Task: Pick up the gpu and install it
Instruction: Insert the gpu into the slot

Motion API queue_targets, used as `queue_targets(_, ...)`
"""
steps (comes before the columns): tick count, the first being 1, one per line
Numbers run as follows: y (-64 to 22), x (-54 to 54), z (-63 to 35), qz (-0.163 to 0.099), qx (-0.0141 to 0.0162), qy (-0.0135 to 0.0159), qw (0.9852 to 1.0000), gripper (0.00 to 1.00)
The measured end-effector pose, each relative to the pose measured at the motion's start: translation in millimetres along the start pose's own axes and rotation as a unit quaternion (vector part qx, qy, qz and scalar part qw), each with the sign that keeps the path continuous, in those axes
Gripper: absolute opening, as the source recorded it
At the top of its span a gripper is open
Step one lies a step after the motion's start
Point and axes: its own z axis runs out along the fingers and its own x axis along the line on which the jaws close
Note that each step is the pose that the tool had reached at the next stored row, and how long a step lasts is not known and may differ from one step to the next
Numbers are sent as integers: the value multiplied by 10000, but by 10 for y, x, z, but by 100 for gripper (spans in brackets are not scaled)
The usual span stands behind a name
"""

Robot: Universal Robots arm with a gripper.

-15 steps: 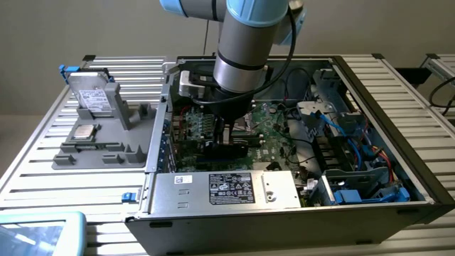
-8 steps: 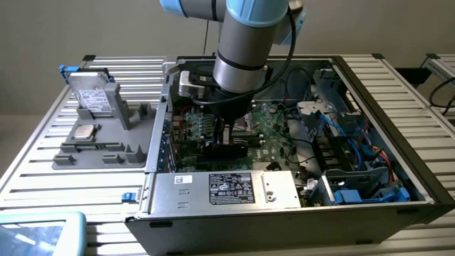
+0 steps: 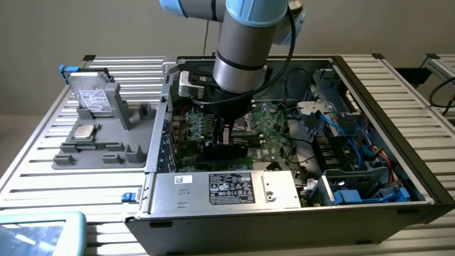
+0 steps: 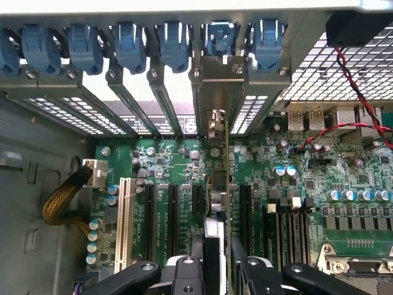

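Jaws of the black gripper [image 4: 216,261] clamp the edge-on green gpu [image 4: 226,184], poised above the green motherboard's black slot [image 4: 216,203] at 12 o'clock, seating unconfirmed.

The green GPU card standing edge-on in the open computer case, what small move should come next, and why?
Probably a short straight press down into the slot. The end effector grips the thin green GPU card upright over the green motherboard, and its silver end bracket already lines up with the rear opening, so it looks aligned; whether it is fully seated cannot be told.
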Motion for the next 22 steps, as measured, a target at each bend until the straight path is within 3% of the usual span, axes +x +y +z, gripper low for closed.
queue_targets(22, 3, -1, 18, -7, 0, 2, 10000, 27)
